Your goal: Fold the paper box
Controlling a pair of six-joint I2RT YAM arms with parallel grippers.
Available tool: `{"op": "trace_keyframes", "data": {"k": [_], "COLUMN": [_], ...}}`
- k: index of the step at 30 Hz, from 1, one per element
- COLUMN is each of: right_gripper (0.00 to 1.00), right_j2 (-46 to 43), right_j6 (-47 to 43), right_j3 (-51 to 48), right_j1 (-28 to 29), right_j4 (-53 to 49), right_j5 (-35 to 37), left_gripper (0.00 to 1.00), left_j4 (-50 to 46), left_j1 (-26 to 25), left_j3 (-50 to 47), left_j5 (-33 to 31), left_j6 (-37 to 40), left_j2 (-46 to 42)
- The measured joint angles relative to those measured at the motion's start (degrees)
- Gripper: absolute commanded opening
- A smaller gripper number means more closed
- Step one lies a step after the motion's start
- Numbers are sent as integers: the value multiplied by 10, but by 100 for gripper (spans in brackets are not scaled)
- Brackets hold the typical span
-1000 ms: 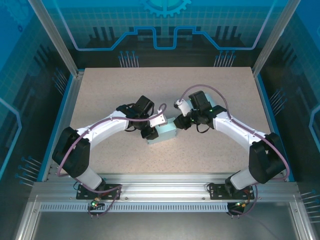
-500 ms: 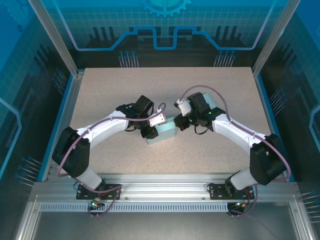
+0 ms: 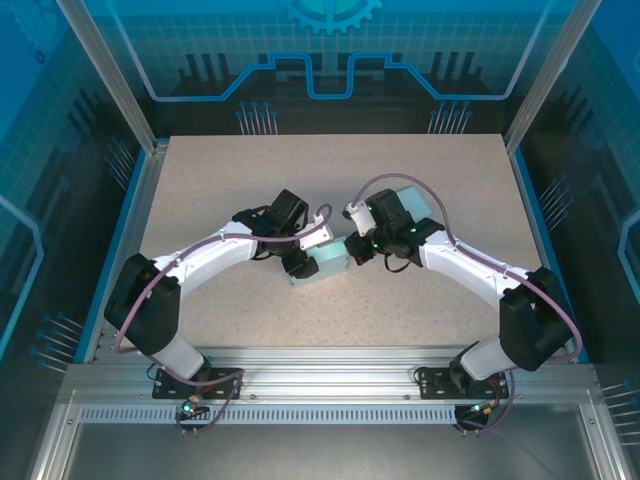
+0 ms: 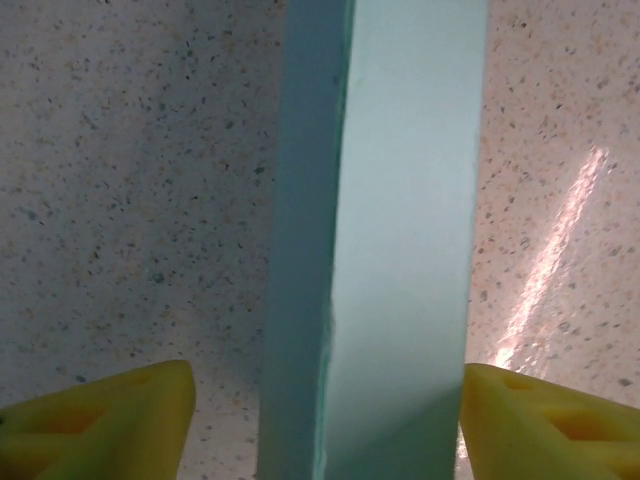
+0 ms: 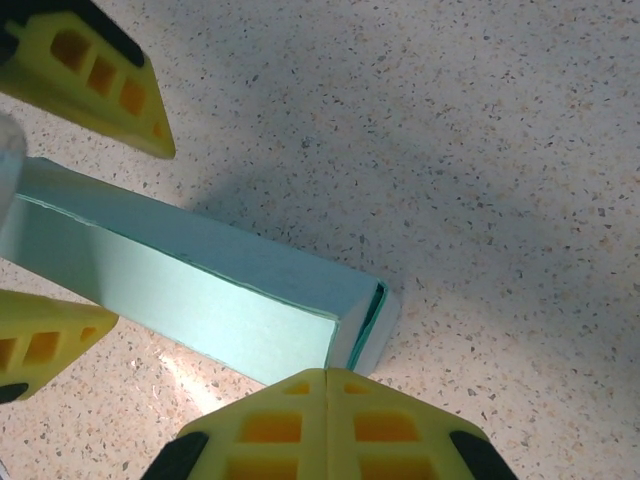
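Note:
The paper box (image 3: pixel 322 265) is a pale teal carton lying flat on the speckled table. In the left wrist view the box (image 4: pixel 385 250) runs lengthwise between my left gripper's (image 4: pixel 325 405) yellow fingertips (image 4: pixel 110 415). That gripper is open, with a gap to the box on the left side. My right gripper (image 5: pixel 326 375) is shut with the thin end flap in it. Its tips sit at the box's end flap (image 5: pixel 368 325), which stands slightly ajar. In the top view the left gripper (image 3: pixel 297 262) and the right gripper (image 3: pixel 352 250) sit at opposite ends of the box.
The speckled table (image 3: pixel 440 180) has bare room all round the box. Aluminium posts and blue side rails (image 3: pixel 130 200) fence it in. Both arms reach inward from the near edge, and their cables arch above the wrists.
My left gripper has opened off the box. The right gripper has shut and moved left against the box's end, and the box has slid slightly left.

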Motion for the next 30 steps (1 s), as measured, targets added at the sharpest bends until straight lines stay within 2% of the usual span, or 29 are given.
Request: {"op": "trace_keyframes", "data": {"k": [8, 13, 17, 24, 30], "right_gripper": [0, 0, 0, 0, 0], "right_j2": [0, -1, -1, -1, -1], "right_j6": [0, 1, 4, 5, 5], "right_j3": [0, -1, -1, -1, -1], "right_j1": [0, 1, 4, 7, 12], "right_j4": [0, 0, 0, 0, 0], "right_j5": [7, 10, 17, 20, 21], "left_gripper": [73, 65, 51, 50, 46], "left_j4": [35, 61, 49, -26, -93], "left_j1": [0, 0, -11, -57, -69], "left_j3": [-39, -68, -82, -99, -102], "left_j5": [-5, -35, -86, -153, -196], "left_j6": [-10, -49, -114, -264, -360], "left_j2": [-64, -141, -189, -239, -246]}}
